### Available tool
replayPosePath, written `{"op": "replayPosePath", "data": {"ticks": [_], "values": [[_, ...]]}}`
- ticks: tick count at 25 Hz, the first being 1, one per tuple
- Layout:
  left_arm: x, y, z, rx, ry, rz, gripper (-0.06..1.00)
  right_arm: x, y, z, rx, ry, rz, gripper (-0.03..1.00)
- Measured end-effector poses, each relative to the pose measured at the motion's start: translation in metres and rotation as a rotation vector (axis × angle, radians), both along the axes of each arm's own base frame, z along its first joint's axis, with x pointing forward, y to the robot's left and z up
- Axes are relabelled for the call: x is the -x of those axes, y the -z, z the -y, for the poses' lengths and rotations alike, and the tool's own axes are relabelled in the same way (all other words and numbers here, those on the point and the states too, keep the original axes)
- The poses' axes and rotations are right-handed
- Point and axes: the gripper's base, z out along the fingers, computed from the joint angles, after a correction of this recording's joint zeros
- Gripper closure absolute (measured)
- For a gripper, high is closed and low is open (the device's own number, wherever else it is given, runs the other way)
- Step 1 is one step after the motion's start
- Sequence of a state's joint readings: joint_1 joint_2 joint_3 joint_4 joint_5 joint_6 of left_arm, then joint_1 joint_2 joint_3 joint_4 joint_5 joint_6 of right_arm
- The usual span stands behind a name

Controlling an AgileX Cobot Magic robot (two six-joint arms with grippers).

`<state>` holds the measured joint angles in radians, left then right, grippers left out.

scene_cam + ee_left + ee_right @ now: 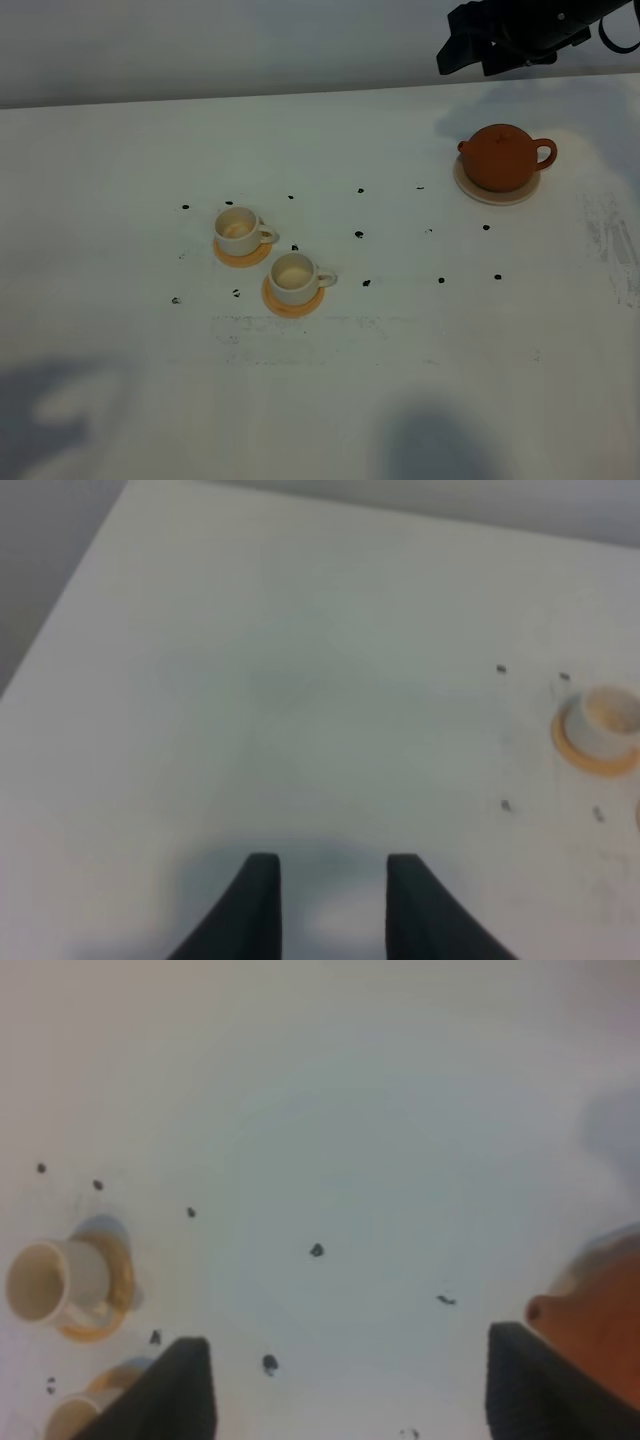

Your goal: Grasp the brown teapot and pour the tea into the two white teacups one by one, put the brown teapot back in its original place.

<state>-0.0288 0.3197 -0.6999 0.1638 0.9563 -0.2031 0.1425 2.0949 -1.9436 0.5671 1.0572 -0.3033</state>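
- The teapot [503, 157] sits upright with its lid on, on its pale round disc [497, 193], at the far right of the table [120, 130]. That is its resting place and where it has to end up.
- Its loop handle faces right, toward my right arm's side, and the spout faces left toward the cups, so a right-hand grasp looks natural.
- The right gripper [348, 1340] hangs above and behind the teapot, touching nothing. Its fingers are spread wide, with the teapot's side just beyond one finger in the wrist view. I read that width as readiness to take the handle or body.
- The left gripper [332, 862] is over bare table well left of the cups. Its fingers are parted with nothing between them, and it is moving, out of the way.
- The back cup [238, 228] and the front cup [293, 276] each stand on an orange coaster [243, 258], near each other left of centre, handles turned right.
- Both show cream insides with no dark tea visible, so I judge pouring has not started.
- Small black marks [359, 234] dot the table between the cups and the teapot.
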Motion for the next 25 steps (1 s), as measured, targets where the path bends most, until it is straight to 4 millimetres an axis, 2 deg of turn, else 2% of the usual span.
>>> {"op": "replayPosePath", "data": {"ticks": [2, 5, 11, 15, 20, 25], "values": [[0.017, 0.011, 0.0, 0.018, -0.003, -0.003, 0.69, 0.001, 0.0, -0.004, 0.001, -0.008, 0.001, 0.41], [0.031, 0.03, 0.0, 0.028, -0.006, -0.023, 0.69, 0.002, 0.001, -0.009, 0.029, -0.023, 0.006, 0.41], [0.043, 0.068, 0.0, 0.038, -0.006, -0.046, 0.69, 0.001, 0.009, 0.005, 0.221, 0.022, 0.002, 0.41], [0.041, 0.074, 0.002, 0.02, 0.025, -0.041, 0.69, -0.001, 0.011, 0.016, 0.345, 0.061, 0.018, 0.41], [0.039, 0.075, 0.003, -0.003, 0.055, -0.038, 0.69, -0.005, 0.011, 0.021, 0.408, 0.074, 0.052, 0.41], [0.039, 0.075, 0.004, 0.0, 0.063, -0.036, 0.69, -0.01, 0.029, 0.023, 0.444, 0.067, 0.023, 0.41]]}}
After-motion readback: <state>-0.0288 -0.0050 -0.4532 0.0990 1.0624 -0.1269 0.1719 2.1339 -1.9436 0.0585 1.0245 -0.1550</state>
